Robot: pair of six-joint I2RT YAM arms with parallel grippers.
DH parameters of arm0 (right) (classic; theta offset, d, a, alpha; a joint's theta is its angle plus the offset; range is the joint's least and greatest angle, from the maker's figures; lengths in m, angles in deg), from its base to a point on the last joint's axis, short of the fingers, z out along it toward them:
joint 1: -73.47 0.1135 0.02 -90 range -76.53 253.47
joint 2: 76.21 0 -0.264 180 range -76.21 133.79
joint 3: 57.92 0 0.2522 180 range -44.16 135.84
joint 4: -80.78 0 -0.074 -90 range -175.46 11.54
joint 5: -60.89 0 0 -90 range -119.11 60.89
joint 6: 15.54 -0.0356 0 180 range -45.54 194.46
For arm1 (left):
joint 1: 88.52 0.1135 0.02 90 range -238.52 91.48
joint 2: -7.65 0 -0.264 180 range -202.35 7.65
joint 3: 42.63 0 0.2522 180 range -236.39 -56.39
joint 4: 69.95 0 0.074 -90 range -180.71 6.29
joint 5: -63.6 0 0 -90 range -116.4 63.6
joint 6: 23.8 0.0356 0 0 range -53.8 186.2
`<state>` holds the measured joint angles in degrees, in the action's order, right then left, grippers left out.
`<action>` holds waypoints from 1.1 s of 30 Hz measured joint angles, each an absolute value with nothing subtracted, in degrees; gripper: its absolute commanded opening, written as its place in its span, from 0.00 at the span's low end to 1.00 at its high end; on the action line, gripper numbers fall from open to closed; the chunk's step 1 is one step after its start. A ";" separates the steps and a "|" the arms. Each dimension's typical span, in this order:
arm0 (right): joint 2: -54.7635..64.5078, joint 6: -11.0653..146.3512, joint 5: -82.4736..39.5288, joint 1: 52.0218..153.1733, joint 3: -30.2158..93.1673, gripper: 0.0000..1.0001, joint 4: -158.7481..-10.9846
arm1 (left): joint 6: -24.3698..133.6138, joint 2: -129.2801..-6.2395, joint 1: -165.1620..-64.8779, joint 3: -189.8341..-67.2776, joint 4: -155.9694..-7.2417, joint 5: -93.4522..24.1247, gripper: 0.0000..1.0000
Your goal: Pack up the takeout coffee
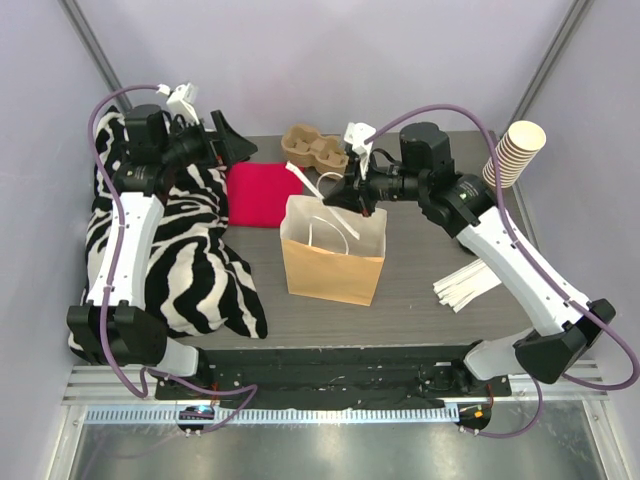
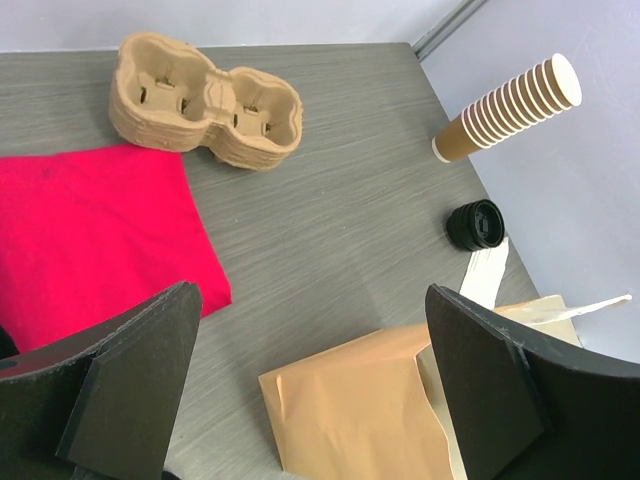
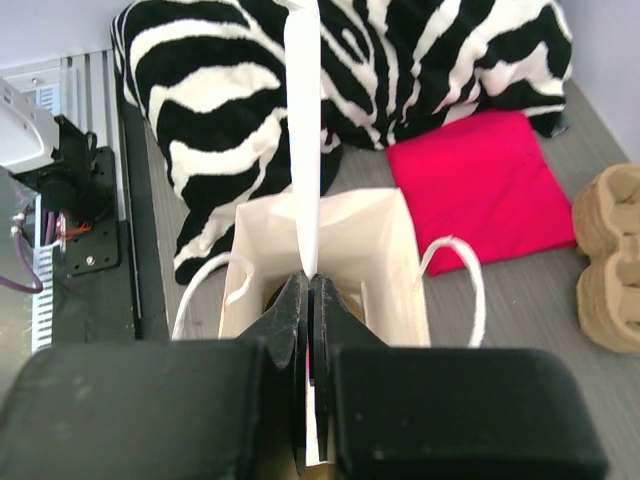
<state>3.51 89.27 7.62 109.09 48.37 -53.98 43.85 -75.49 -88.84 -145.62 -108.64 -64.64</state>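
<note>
A tan paper bag [image 1: 333,265] stands open in the middle of the table, white handles up. My right gripper [image 1: 345,195] hovers over its mouth, shut on a long flat white strip [image 3: 303,120] that sticks up past the fingertips [image 3: 309,280]. Down inside the bag [image 3: 340,225] a brown shape shows beside the fingers, too hidden to tell what it is. The takeout coffee is not plainly in view. My left gripper [image 1: 232,140] is at the back left, open and empty [image 2: 312,300], looking down at the bag [image 2: 360,410].
A pulp cup carrier [image 1: 315,148] sits at the back, a red cloth [image 1: 265,192] beside it, and a zebra cloth [image 1: 190,260] at the left. Stacked lidless cups [image 1: 515,152] stand back right, a small black lid-like piece [image 2: 475,224] near them. More white strips [image 1: 468,283] lie right.
</note>
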 measured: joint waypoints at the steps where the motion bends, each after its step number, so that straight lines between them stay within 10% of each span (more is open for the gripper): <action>1: 3.06 89.27 7.62 109.11 47.21 0.01 -54.20 | 43.85 -75.46 -88.84 -145.46 -108.64 -64.60 1.00; 27: -1.62 94.51 7.18 109.37 29.99 0.01 -53.91 | 45.43 -74.22 -88.82 -142.80 -110.71 -62.85 1.00; 33: -1.60 95.58 7.01 109.37 29.82 0.25 -52.91 | 45.95 -74.22 -88.84 -142.80 -111.57 -62.67 1.00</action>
<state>-1.60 95.58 7.01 109.37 29.82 -52.91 45.95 -74.22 -88.84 -142.80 -111.57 -62.67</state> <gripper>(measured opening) 0.131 0.996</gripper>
